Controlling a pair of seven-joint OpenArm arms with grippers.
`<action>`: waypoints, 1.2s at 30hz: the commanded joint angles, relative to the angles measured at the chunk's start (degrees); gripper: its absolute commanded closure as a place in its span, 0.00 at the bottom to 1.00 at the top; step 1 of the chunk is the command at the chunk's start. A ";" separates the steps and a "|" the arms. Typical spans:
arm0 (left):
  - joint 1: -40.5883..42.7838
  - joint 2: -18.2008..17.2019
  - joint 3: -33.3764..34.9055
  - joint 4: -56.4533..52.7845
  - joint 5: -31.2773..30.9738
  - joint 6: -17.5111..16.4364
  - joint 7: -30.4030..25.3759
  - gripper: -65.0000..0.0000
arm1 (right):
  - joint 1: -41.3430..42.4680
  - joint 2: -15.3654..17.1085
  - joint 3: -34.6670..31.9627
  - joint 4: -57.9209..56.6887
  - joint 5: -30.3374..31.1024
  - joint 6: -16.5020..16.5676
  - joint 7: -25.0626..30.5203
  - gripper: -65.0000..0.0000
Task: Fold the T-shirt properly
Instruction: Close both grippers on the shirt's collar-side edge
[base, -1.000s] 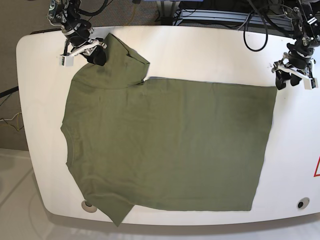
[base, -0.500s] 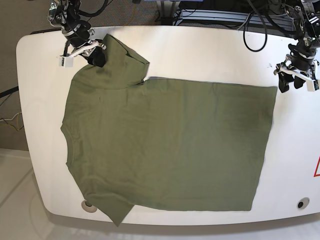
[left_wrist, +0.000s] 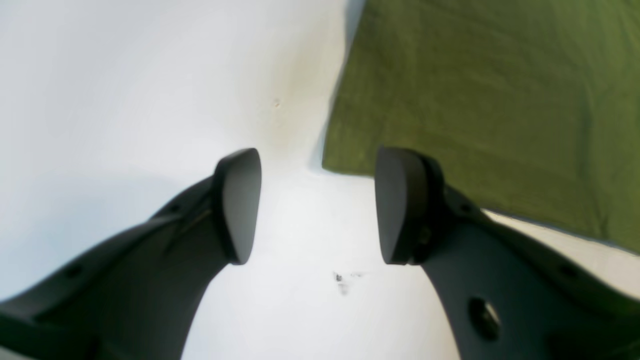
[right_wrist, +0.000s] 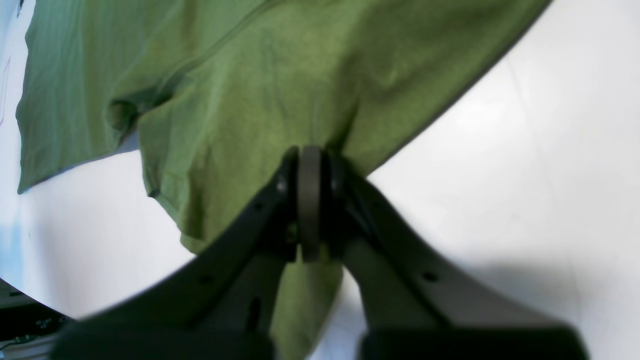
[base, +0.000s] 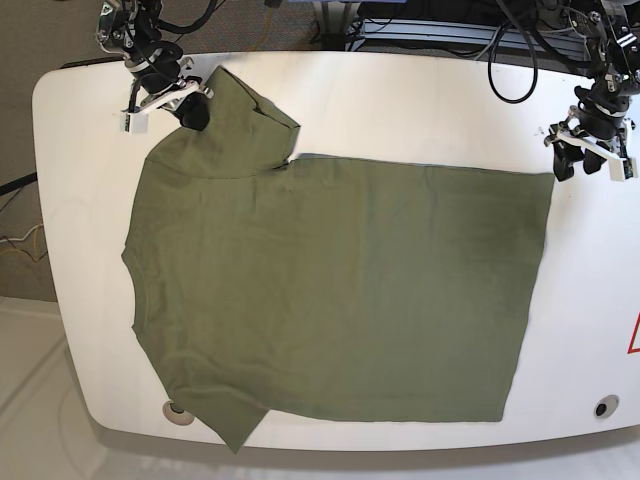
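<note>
Because the T-shirt (base: 330, 290) must be lifted by its edges to be folded, each arm sits at a corner of it. The right gripper (right_wrist: 310, 200) is pressed together, pinching the sleeve cloth that spreads out just ahead of it. The left gripper (left_wrist: 315, 205) is spread wide and holds nothing; the shirt's hem corner lies just past its tips, not touching. The shirt lies flat on the white table (base: 420, 110). No label or writing shows on the shirt.
</note>
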 joint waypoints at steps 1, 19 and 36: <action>-0.69 -0.79 0.21 -1.58 -0.87 -1.32 -0.07 0.48 | -0.33 0.32 0.13 0.42 -1.38 -0.54 -1.25 0.92; -5.79 0.49 2.19 -12.13 -2.28 -6.55 1.64 0.49 | -0.23 0.29 0.11 0.34 -0.96 0.41 -0.85 0.94; -8.84 0.62 2.39 -13.99 -2.17 -4.94 1.64 0.50 | -0.47 0.19 0.17 0.29 -0.65 0.79 -0.87 0.96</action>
